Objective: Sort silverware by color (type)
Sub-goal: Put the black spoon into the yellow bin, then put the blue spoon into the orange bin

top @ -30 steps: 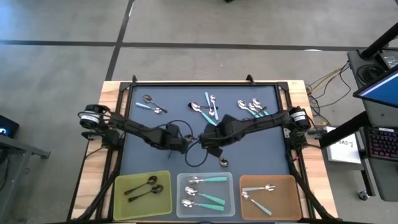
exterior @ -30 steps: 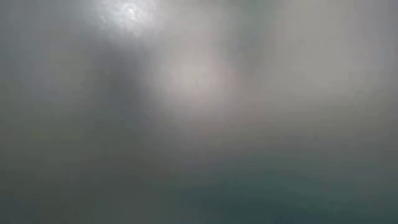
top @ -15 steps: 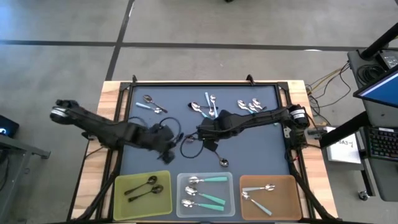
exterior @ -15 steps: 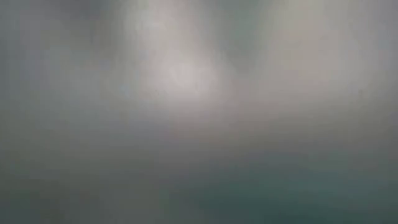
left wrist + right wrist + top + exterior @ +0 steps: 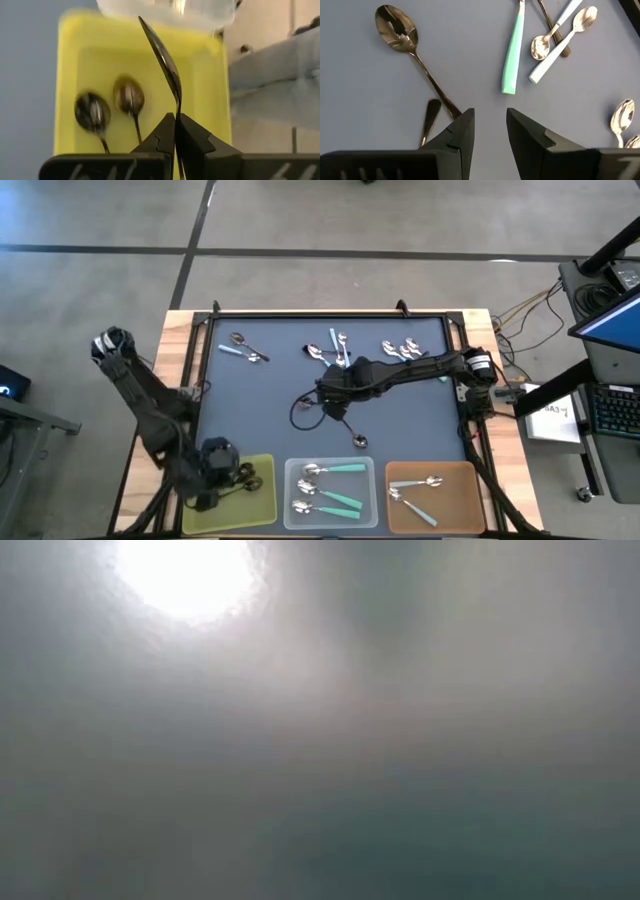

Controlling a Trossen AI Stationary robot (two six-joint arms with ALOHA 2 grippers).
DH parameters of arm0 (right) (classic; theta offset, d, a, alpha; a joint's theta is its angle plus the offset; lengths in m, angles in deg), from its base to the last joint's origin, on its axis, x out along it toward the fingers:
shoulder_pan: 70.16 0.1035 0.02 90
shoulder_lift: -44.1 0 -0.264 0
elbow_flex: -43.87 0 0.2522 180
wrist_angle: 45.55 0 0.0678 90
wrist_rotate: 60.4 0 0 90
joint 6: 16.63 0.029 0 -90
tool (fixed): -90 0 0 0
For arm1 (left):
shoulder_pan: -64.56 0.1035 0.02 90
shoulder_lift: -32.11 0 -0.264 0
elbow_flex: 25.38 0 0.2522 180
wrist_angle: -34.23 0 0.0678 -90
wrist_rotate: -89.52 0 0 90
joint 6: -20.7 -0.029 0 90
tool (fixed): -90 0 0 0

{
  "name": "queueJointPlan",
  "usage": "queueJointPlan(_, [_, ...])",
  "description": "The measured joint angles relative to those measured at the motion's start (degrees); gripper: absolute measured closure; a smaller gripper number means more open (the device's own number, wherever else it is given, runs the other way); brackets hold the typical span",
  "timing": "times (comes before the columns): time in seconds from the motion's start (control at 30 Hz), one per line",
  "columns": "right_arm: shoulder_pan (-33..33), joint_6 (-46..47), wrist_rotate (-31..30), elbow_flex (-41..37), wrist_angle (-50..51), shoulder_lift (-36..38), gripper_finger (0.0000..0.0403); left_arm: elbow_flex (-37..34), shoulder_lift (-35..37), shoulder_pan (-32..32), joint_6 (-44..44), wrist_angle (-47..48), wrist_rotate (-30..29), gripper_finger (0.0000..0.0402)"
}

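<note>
The left gripper (image 5: 175, 131) pinches a dark all-metal spoon (image 5: 162, 55) above the yellow tray (image 5: 262, 510) at the table's near-left corner; the right gripper (image 5: 490, 131) hovers parted, empty, mid-table; roughly half the spoons (image 5: 405, 350) remain unsorted along the far edge.

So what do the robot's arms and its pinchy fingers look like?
Both arms are dark, thin and jointed, with black cables looping beside them. The left arm has a round silvery knob at its elbow. Each gripper, left and right, has two flat black angular fingers; white marks show on the left one's base.
</note>
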Motion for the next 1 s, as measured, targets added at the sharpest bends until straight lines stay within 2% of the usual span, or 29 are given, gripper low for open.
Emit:
queueJointPlan(0.13, [0.0, 1.7, 0.4, 0.0, 0.0, 0.0, 0.0298, 0.0, -3.6, -2.0, 7.6, 0.6, 0.6, 0.0397])
queueJointPlan(0.23, [0.0, 3.0, 2.6, 0.0, 0.0, 0.0, 0.0298, 0.5, -5.8, -1.9, 9.3, 0.7, 2.4, 0.0383])
queueJointPlan(0.47, [0.2, 5.6, 6.1, 0.0, 0.0, -0.1, 0.0298, 3.5, -8.6, -1.9, 5.1, 1.0, 1.5, 0.0333])
queueJointPlan(0.6, [0.5, 9.0, 6.4, 0.0, 0.0, -0.1, 0.0298, 3.5, -7.4, -1.9, 3.9, 3.8, -3.0, 0.0309])
queueJointPlan(0.87, [3.1, 10.3, 10.4, 0.0, 0.1, -0.1, 0.0298, 3.5, -4.7, -0.1, -3.2, 8.5, -11.2, 0.0301])
queueJointPlan(1.0, [4.6, 9.1, 10.4, 0.0, 0.2, -0.1, 0.0298, 3.5, -2.7, 4.6, -4.3, 12.6, -11.0, 0.0301])
